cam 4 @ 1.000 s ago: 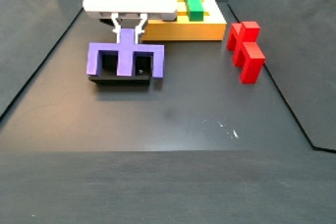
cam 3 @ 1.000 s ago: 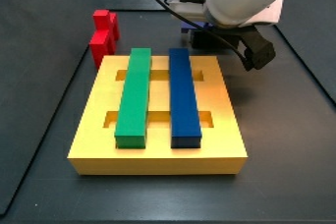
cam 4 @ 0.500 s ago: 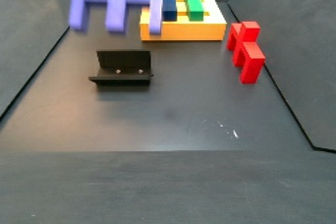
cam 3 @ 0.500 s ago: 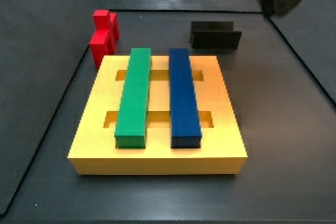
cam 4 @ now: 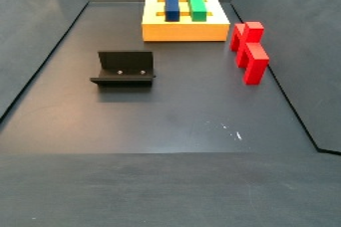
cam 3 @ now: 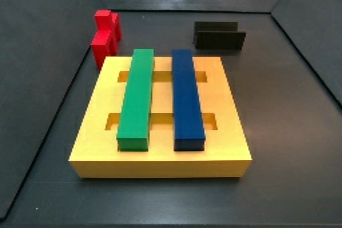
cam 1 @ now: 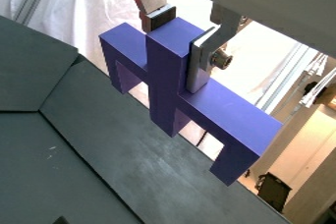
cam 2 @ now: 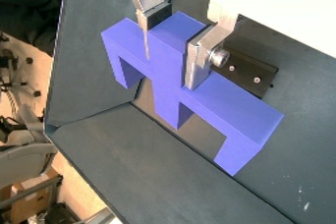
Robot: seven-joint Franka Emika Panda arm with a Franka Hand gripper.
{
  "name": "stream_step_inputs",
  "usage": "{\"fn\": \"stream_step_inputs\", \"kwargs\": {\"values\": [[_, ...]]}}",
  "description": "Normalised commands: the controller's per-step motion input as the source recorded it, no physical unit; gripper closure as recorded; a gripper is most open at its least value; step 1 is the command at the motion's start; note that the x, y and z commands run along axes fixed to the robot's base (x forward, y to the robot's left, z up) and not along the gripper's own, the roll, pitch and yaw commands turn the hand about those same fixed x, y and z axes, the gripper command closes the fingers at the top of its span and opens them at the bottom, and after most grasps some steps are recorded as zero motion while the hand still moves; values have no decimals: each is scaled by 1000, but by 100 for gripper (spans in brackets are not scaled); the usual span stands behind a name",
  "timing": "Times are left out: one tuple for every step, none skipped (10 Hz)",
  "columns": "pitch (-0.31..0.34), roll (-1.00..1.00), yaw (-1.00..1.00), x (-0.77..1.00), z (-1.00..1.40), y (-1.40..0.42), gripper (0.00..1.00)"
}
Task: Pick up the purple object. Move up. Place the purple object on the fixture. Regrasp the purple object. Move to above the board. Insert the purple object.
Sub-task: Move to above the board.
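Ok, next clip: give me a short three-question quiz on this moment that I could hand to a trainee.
1. True or false: the purple object rests on the fixture.
2. Which piece lies between the fingers of the gripper in both wrist views?
A. the red stepped block
B. the purple object
C. the blue bar
3. Fill in: on the board the green bar and the blue bar lie ____ by side.

Key:
1. False. The fixture stands bare in both side views, and the gripper with the purple object is out of their frame.
2. B.
3. Side.
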Motion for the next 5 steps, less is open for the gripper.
{"fn": "stream_step_inputs", "kwargs": {"values": [[148, -1000, 38, -853, 290, -1400, 100], [139, -1000, 41, -869, 273, -1400, 100], [122, -1000, 57, -927, 284, -1400, 100], [121, -1000, 65, -925, 261, -1400, 100], [114, -1000, 70, -919, 263, -1400, 100]]}}
